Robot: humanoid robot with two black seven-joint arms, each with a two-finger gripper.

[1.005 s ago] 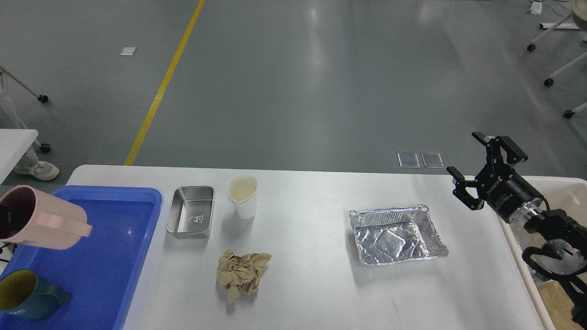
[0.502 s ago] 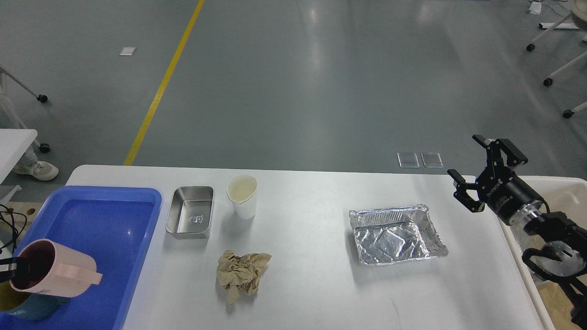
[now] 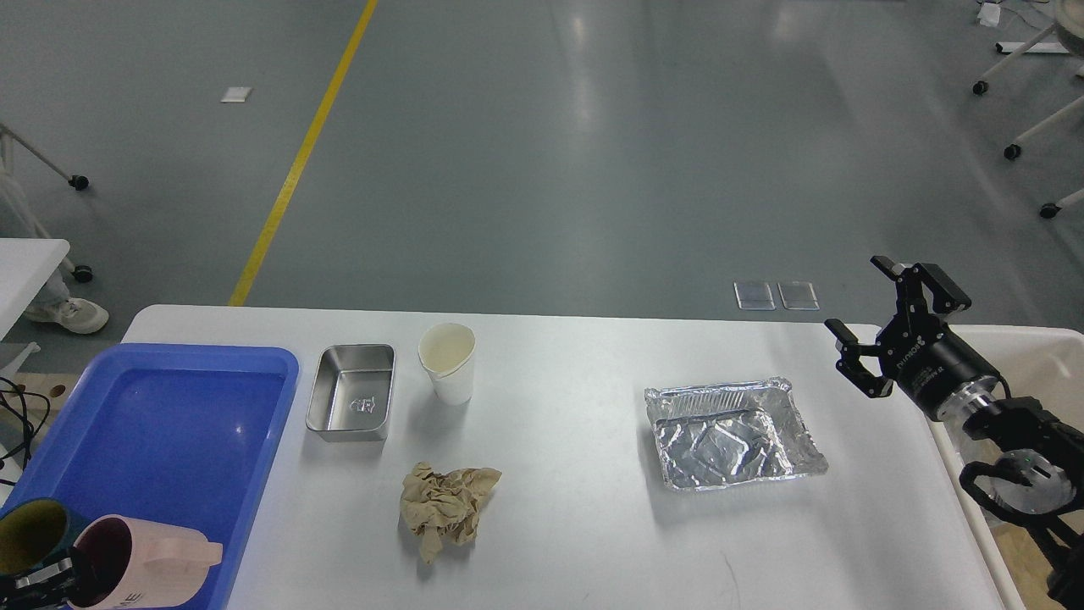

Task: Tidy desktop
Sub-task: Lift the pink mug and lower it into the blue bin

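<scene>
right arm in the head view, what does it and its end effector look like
The right end effector is matte black with two angular fingers and white lettering on its cylindrical body. A silver metal ring joins it to the black jointed arm, where a thin black cable loops beside the wrist.

Pink mug [image 3: 140, 572] is way lower now than 1 s ago: it was up high over the far-left part of the blue tray [image 3: 182, 440], then dropped toward the near-left corner, and now is still held, moving just above that corner right beside the teal mug [image 3: 34, 534]. My left gripper [image 3: 42, 585] only shows as a dark bit at the mug's rim near the frame edge, can't tell fingers apart. My right gripper [image 3: 889, 335] has sunk a little and eased slightly toward me, jaws wide apart as before, holding nothing. It hangs off the table's right edge, foil tray [image 3: 732, 432] below-left of it.
</scene>
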